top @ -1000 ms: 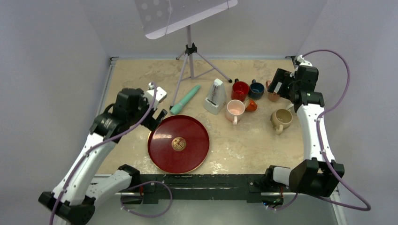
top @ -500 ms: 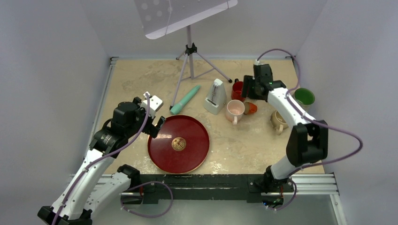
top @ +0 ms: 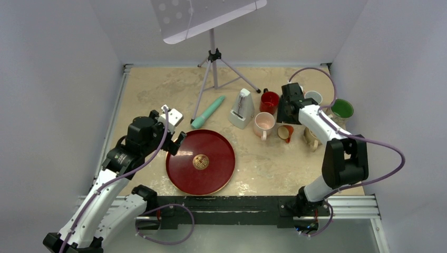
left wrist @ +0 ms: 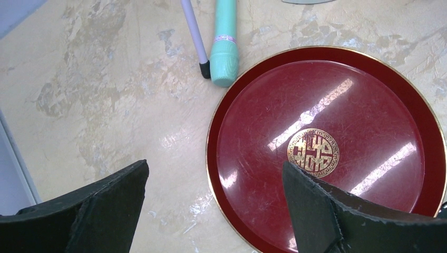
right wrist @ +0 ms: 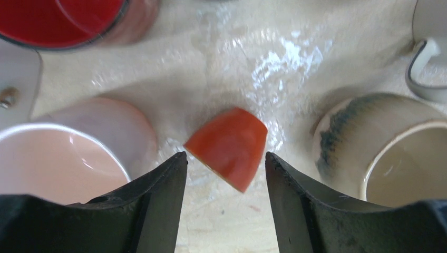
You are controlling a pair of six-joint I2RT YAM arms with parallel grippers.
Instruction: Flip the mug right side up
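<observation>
top: orange mug on its side on the table, between pink mug and tan mug. right gripper sits right over it. left gripper is well apart, by the plate.
left wrist: jaws fully wide, empty, plate rim below.
right wrist: jaws about half open, straddling the mug, slim gaps either side, so no grip yet by my read. mug axis runs skewed across the gap. glossy marbled top and close neighbours, so tight room to tip it.
</observation>
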